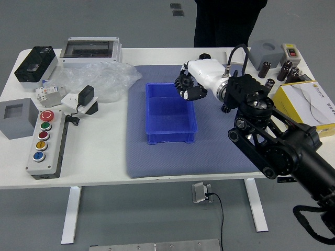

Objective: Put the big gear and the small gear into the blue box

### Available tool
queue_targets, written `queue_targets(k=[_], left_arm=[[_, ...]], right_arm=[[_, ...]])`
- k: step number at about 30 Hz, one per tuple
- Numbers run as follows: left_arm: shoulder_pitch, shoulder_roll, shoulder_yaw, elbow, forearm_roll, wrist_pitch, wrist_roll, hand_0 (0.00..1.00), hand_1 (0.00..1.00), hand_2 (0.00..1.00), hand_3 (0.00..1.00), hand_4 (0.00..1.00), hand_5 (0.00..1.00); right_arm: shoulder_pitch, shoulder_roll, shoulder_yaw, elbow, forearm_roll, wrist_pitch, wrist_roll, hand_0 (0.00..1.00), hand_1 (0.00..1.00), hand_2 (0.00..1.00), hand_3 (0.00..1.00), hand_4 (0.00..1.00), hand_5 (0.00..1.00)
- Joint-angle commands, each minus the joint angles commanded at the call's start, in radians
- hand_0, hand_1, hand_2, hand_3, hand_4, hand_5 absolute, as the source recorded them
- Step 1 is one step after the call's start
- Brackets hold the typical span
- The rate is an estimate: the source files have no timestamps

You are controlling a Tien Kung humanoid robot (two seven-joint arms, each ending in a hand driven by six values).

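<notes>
Over the blue box's (170, 137) far right rim, the right hand (195, 91) is holding the big gear (184, 82), ideally centring it low before release; the small gear (225, 109) is lying outside, partly hidden.

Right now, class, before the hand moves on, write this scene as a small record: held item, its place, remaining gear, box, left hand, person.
Held: big gear, in the right hand
Place: above the blue box's right side, near the far end
Remaining: small gear on the mat, right of the box, partly hidden
Box contents: no gear visible
Left hand: out of view
Person: far side, hands out of view
</notes>
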Motion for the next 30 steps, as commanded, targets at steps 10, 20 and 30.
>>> queue_targets(k=[10, 20, 30], left_arm=[[-0.002, 0.001, 0.003, 0.000, 0.004, -0.001, 0.002, 0.814, 0.816, 0.818, 0.767, 0.508, 0.138], [-0.004, 0.000, 0.004, 0.000, 0.008, -0.002, 0.004, 0.814, 0.817, 0.817, 0.767, 0.509, 0.137], [-0.008, 0.002, 0.004, 0.000, 0.007, -0.001, 0.003, 0.814, 0.817, 0.817, 0.766, 0.507, 0.139]], right_arm=[[0.004, 0.036, -0.028, -0.046, 0.037, 0.053, -0.021, 0.782, 0.698, 0.795, 0.998, 0.837, 0.532], [0.009, 0.034, -0.019, -0.049, 0.039, 0.080, -0.030, 0.857, 0.766, 0.912, 0.998, 0.896, 0.586], [0.000, -0.023, 0.020, -0.014, 0.034, 0.040, -0.031, 0.811, 0.713, 0.826, 0.966, 0.876, 0.577]])
